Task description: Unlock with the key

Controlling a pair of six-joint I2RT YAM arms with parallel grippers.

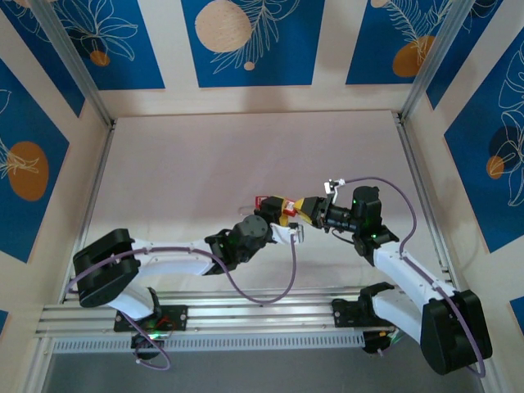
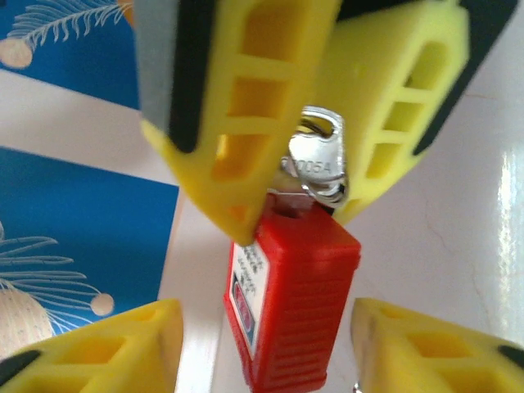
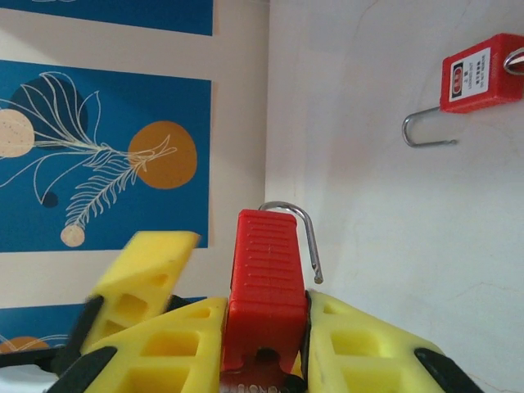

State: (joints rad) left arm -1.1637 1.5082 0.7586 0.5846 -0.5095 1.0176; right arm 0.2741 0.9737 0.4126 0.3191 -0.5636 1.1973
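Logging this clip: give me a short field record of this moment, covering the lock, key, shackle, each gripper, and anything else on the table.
lock: red padlock, between the two grippers
key: key in the keyhole, its head between the right gripper's fingers
shackle: shackle open, free end out of the body
right gripper: right gripper closed around the padlock's key end
left gripper: left gripper open, one finger on each side of the padlock body, not touching it
other: second padlock lying on the table, also open
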